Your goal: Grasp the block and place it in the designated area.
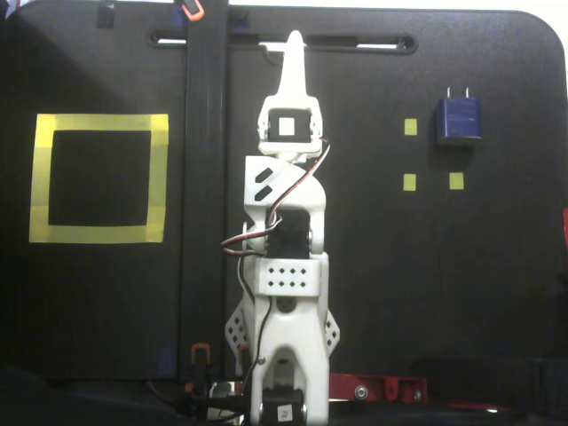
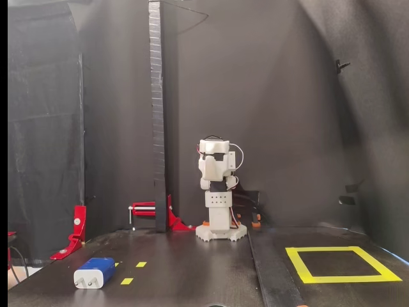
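The dark blue block [image 1: 458, 120] lies at the upper right of the black mat in a fixed view, prongs pointing away from the arm's base. In the other fixed view the block [image 2: 94, 272] lies at the front left. The designated area [image 1: 98, 177] is a wide yellow tape square on the left, and it shows at the front right as the designated area [image 2: 342, 263] in the other view. My gripper [image 1: 294, 43] stretches straight out from the white arm [image 2: 217, 192] along the mat's middle. Its jaws look shut and hold nothing, well left of the block.
A flat black bar lies between the arm and the yellow square. Small yellow tape squares [image 1: 409, 182] lie just left of and below the block. Red clamps [image 2: 78, 230] sit at the table's back left. A slot handle [image 1: 355, 42] runs along the far edge.
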Robot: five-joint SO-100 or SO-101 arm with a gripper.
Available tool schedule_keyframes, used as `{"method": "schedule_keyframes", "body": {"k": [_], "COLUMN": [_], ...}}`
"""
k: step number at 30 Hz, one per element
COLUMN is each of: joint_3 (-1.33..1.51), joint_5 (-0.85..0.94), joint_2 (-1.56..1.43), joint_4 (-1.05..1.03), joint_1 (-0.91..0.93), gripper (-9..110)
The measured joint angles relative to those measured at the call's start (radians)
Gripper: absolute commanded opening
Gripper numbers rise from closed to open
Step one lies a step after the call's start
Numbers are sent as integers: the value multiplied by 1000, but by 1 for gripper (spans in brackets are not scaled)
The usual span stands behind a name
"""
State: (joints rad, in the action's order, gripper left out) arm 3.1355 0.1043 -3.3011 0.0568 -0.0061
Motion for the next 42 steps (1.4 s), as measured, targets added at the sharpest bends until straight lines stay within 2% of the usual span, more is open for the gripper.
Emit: {"method": "schedule_keyframes", "body": {"k": [9, 22, 34, 42], "joint_3": [0, 0, 0, 0], "joint_5": [0, 0, -6, -6], "joint_2": [0, 0, -9, -9], "joint_4": [-8, -147, -149, -156], "joint_1": [100, 425, 689, 741], "gripper": [0, 0, 0, 0]}}
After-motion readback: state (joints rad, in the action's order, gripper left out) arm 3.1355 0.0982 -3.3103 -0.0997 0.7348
